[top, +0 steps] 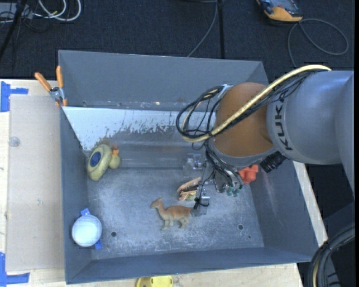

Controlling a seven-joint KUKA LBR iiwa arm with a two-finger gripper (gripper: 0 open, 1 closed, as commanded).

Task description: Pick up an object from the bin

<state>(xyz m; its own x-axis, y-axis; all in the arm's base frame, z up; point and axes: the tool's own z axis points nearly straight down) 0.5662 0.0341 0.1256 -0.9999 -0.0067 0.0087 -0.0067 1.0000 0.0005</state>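
Note:
My gripper (200, 200) hangs low over the middle of the bin floor, under the arm's orange cover. Just left of it, touching or very close, lies a small tan and white thing (188, 188). A brown toy dinosaur (171, 213) stands on the floor right below and to the left of the gripper, its tail end nearest the tip. A small red thing (249, 173) shows to the right of the gripper, partly hidden by the arm.
A yellow-green toy with a blue round patch (100, 162) lies near the left wall. A white and pale blue round thing (86, 229) sits in the front left corner. The arm covers the bin's right side.

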